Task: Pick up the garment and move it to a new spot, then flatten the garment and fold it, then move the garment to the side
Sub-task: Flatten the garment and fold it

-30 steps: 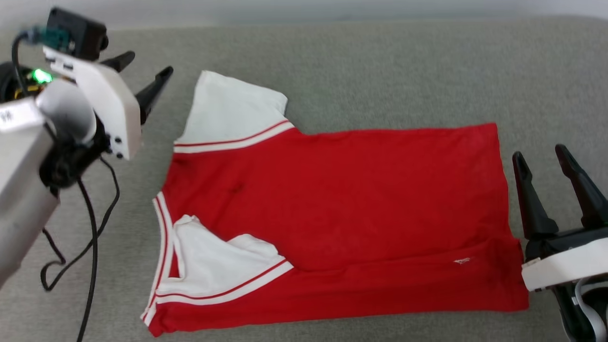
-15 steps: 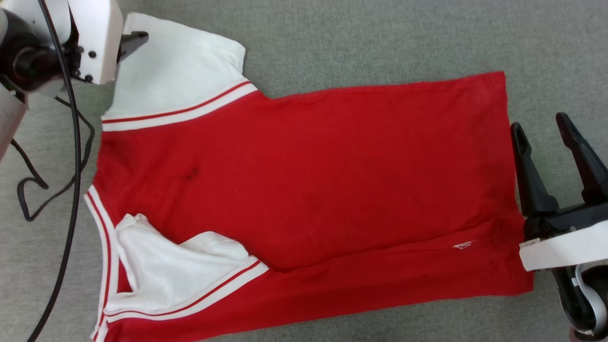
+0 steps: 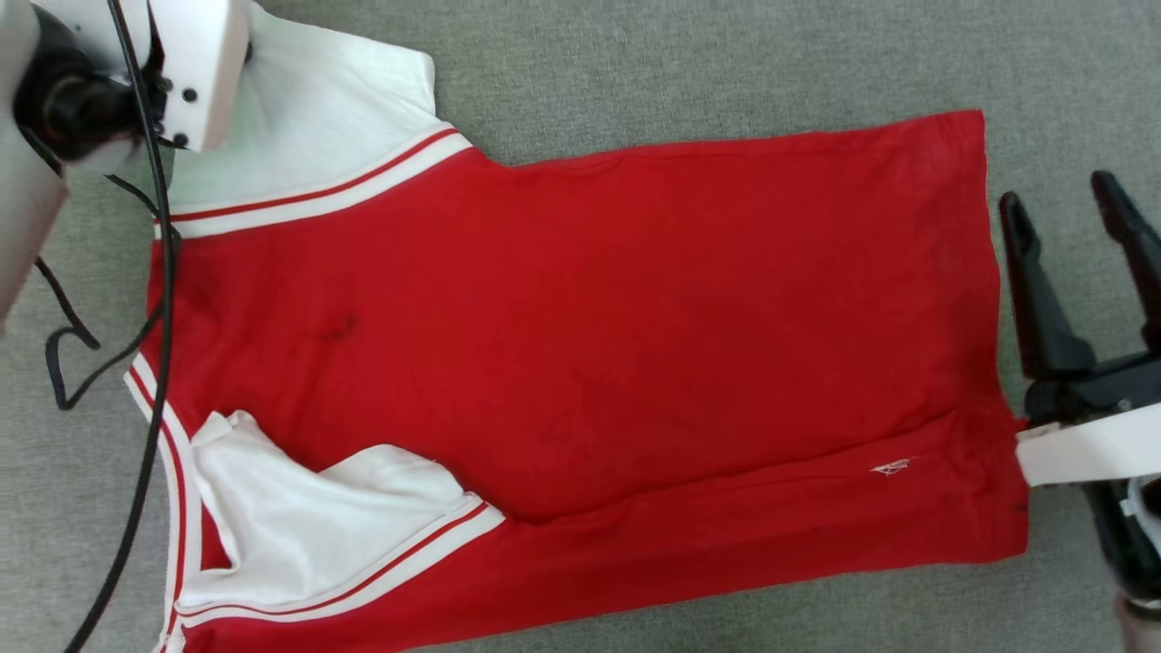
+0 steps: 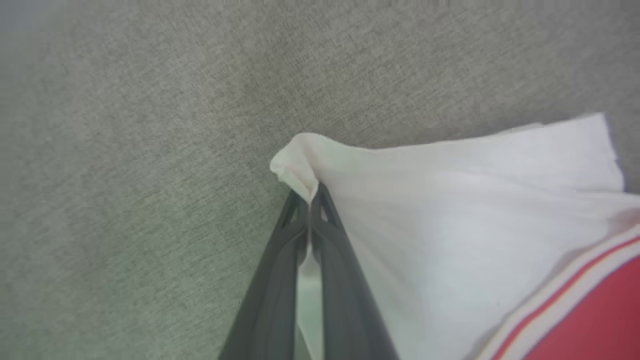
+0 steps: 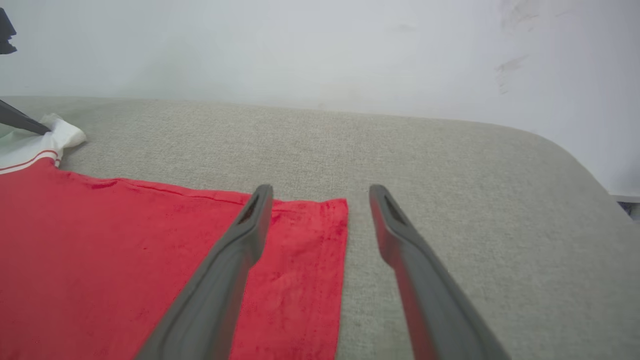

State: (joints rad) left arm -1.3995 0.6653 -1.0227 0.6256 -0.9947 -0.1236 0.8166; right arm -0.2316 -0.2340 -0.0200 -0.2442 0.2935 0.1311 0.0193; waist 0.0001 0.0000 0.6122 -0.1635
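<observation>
In the head view, the white housing (image 3: 204,63) of the left gripper (image 4: 310,197) hides its fingers and the far corner of the upper white sleeve (image 3: 336,118) of the garment (image 3: 580,345), whose collar-side corner is cut off by the bottom edge. The right gripper (image 3: 1059,192) loses part of its outer finger and its body to the right edge, and a small white mark (image 3: 893,466) near the hem is too small to read. In the left wrist view the pinched sleeve tip shows soft and out of focus, and the garment runs off the right and bottom edges.
</observation>
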